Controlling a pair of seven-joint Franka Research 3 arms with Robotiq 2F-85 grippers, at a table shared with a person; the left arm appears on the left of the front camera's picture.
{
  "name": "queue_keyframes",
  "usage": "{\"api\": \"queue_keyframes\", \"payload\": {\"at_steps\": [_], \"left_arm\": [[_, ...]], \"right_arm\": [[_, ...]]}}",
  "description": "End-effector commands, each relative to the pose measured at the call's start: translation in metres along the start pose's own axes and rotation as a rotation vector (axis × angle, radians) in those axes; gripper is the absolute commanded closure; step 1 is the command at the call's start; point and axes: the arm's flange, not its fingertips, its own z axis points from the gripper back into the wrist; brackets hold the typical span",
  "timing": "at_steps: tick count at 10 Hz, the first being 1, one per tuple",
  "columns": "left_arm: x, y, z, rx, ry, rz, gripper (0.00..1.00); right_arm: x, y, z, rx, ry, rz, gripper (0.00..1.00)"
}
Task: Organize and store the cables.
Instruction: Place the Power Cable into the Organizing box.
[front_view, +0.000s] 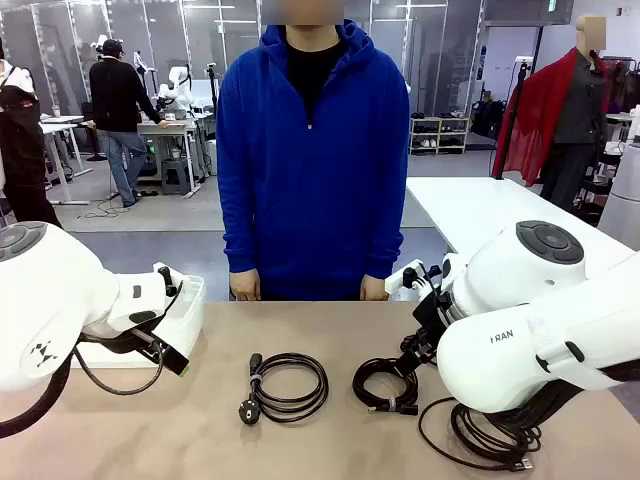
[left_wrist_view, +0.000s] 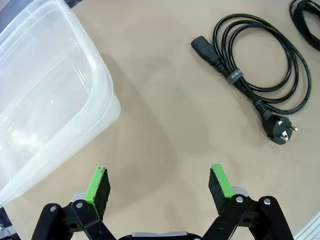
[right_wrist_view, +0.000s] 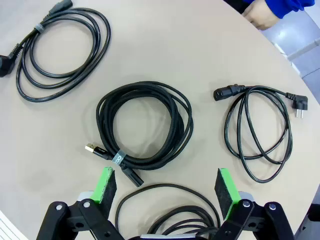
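Beige table (front_view: 330, 330) in a lab, with a person (front_view: 312, 150) in a blue hoodie standing at its far side, hands at the edge. At the left sits a clear bin (left_wrist_view: 95, 75). The left gripper (left_wrist_view: 160, 182) hangs over bare table just right of the bin, jaws spread wide with nothing between them.

Four black cables lie coiled on the table, all outside the bin. A power cord (left_wrist_view: 234, 76), bound with a grey tie, lies mid-table, well apart from the bin. Right of it is a thick coil (right_wrist_view: 119, 158) with a gold-tipped end. An angled-plug cord (right_wrist_view: 230, 92) lies beyond the thick coil, on the side away from the power cord and not touching it. A fourth coil (front_view: 488, 440) lies near and right, below the right arm.

The right gripper (right_wrist_view: 167, 185) hovers above the thick coil and the fourth coil, jaws released, holding nothing.
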Motion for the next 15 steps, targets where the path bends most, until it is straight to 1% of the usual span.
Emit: {"api": "queue_keyframes", "payload": {"at_steps": [1, 13, 14, 15], "left_arm": [[0.0, 0.0, 0.0, 0.0, 0.0, 0.0, 0.0], [0.0, 0.0, 0.0, 0.0, 0.0, -0.001, 0.0], [0.006, -0.001, 0.013, 0.057, 0.019, -0.028, 0.0], [0.009, -0.001, 0.02, 0.04, 0.031, -0.028, 0.0]], "right_arm": [[0.0, 0.0, 0.0, 0.0, 0.0, 0.0, 0.0], [0.0, 0.0, 0.0, -0.001, 0.0, 0.003, 0.0], [0.005, -0.006, 0.01, 0.002, -0.03, -0.012, 0.0], [0.007, -0.009, 0.014, 0.037, -0.033, -0.025, 0.0]]}}
